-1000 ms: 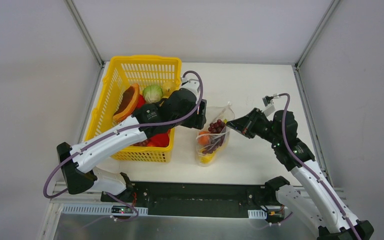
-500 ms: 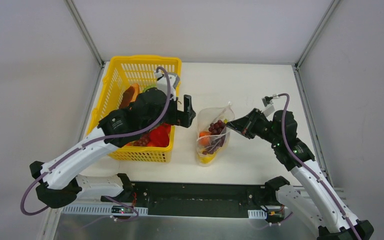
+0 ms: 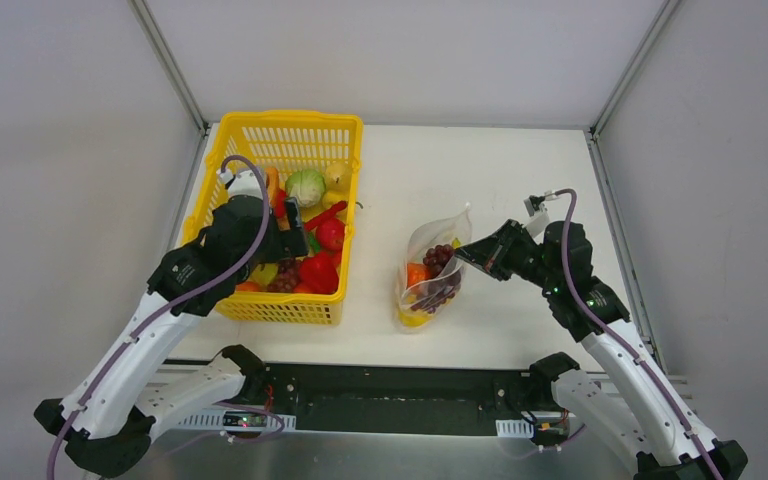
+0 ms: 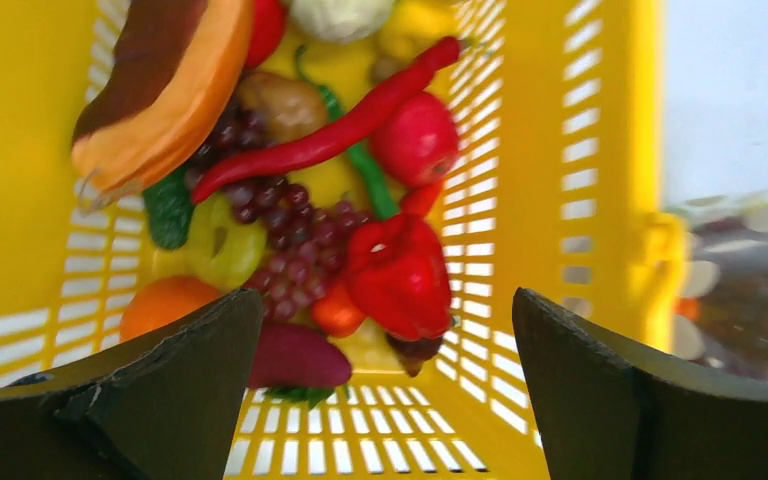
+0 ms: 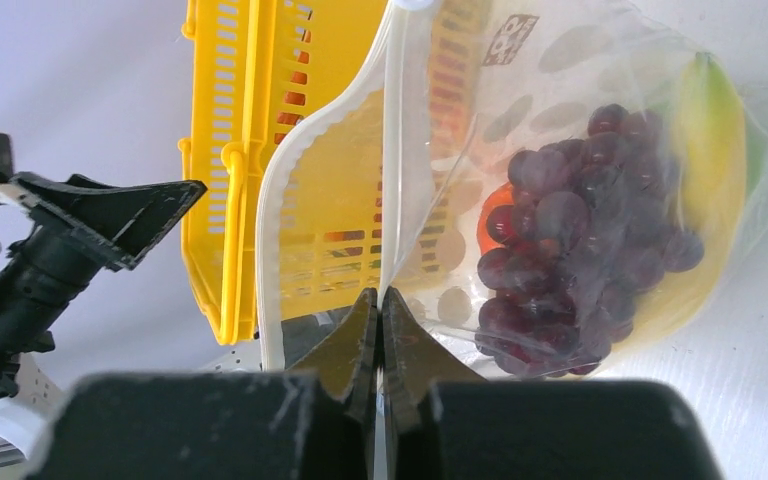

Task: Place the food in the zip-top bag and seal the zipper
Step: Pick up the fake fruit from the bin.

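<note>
Two grey walls flank the white table we look down on, with the yellow basket at its left and the zip-top bag lying near the middle. Our left arm bends over the basket, the left gripper hanging with fingers wide apart, holding nothing, above the food heaped inside. Our right arm reaches leftward well above the table, the right gripper pinched together on the bag's mouth by the zipper, while purple grapes and a yellow piece lie inside the bag.
</note>
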